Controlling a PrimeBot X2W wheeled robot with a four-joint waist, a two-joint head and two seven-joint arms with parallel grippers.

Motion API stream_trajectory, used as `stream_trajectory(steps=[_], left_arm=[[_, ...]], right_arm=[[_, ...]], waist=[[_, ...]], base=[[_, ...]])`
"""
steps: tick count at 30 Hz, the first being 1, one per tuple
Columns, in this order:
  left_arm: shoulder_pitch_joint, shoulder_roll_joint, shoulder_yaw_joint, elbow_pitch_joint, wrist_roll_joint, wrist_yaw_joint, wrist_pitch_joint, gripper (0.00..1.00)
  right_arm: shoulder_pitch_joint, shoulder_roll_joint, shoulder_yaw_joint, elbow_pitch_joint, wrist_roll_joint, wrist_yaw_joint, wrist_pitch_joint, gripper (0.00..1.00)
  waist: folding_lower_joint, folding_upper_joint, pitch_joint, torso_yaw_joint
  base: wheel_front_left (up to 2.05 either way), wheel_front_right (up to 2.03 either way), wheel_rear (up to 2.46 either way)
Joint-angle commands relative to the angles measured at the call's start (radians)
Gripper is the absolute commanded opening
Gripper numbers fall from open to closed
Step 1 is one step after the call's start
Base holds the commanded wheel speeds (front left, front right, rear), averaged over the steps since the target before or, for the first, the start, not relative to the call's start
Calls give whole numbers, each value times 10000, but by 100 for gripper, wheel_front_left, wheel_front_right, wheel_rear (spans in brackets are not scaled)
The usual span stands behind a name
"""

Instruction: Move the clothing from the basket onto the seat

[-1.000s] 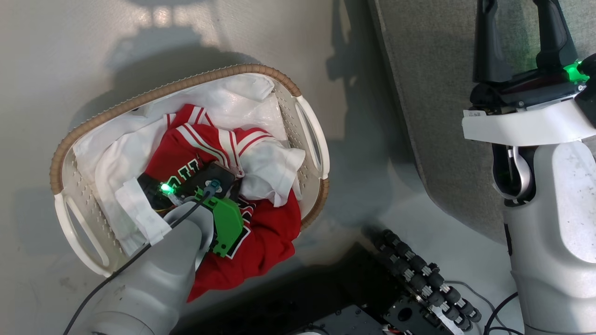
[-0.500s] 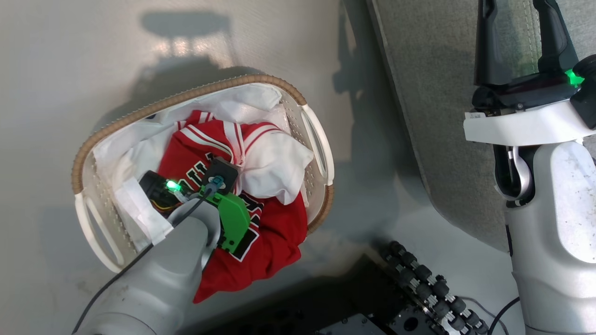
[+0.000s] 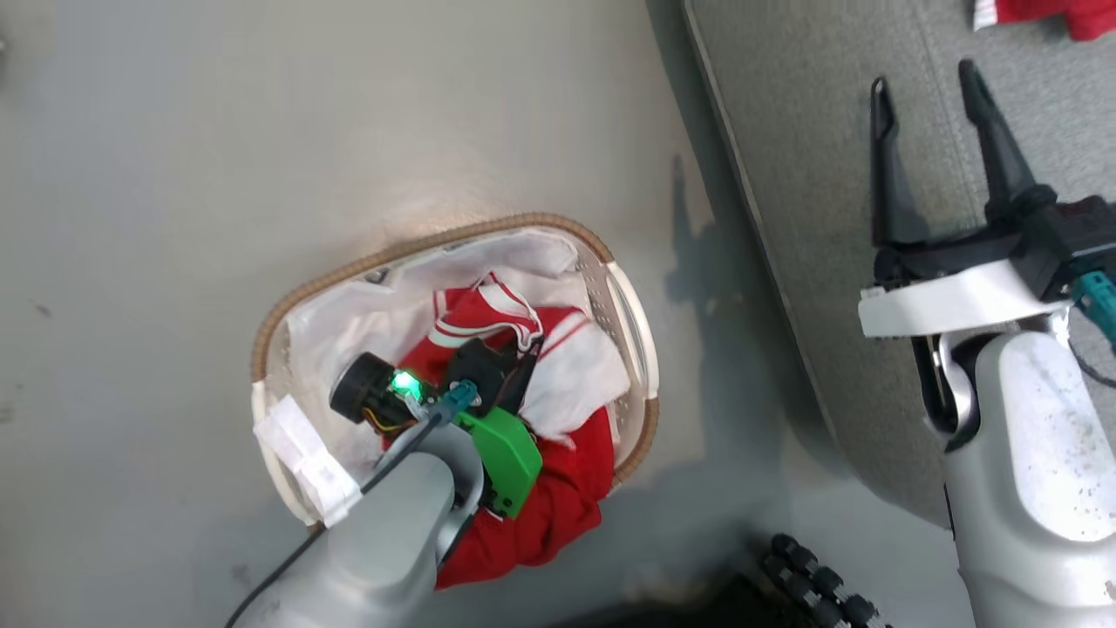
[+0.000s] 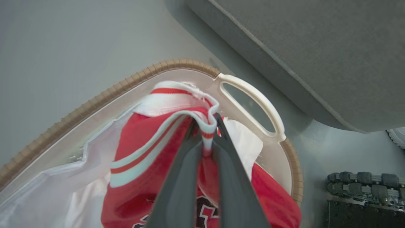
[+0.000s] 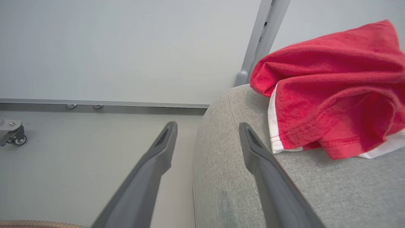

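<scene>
The basket (image 3: 261, 349) stands on the floor left of the seat (image 3: 811, 174), with its white liner inside. The red-and-white striped jersey (image 4: 142, 139) lies bunched in it, part of it spilling over the near rim. My left gripper (image 4: 205, 126) reaches down into the basket and is shut on the jersey's striped trim, which stands up in a pinched fold. Over the seat's edge my right gripper (image 3: 924, 77) hangs open and holds nothing. The red shorts (image 5: 332, 95) with white trim lie on the seat (image 5: 316, 190) just beyond that gripper (image 5: 207, 126).
My base with its black rollers (image 3: 819, 584) sits on the floor at the lower right, close to the basket and the seat's front edge. A small caster (image 5: 12, 134) stands by the far wall. Bare grey floor (image 3: 261, 131) surrounds the basket.
The left gripper has shut on the jersey's striped trim and pulled it up a little. The head camera has moved, so the whole picture shifted. The right gripper stays open.
</scene>
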Motion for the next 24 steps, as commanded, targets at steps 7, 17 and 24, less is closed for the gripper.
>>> stream_trajectory(steps=[7,17,24], left_arm=[[1364,298,370,-1639,568,30,-31,0],[1855,1154,585,-3133,1198,-42,-32,0],[1252,2029,504,-4072,1509,-169,105,0]], right_arm=[[1131,-38,-187,407,-393,-12,-20,100],[2578,-36,-33,786,-544,-11,-20,100],[3305,-36,350,1004,-514,-11,-21,100]], waist=[[0,0,-3276,1304],[0,0,-5525,1778],[0,0,-6611,1880]], base=[[0,0,0],[0,0,0],[0,0,0]])
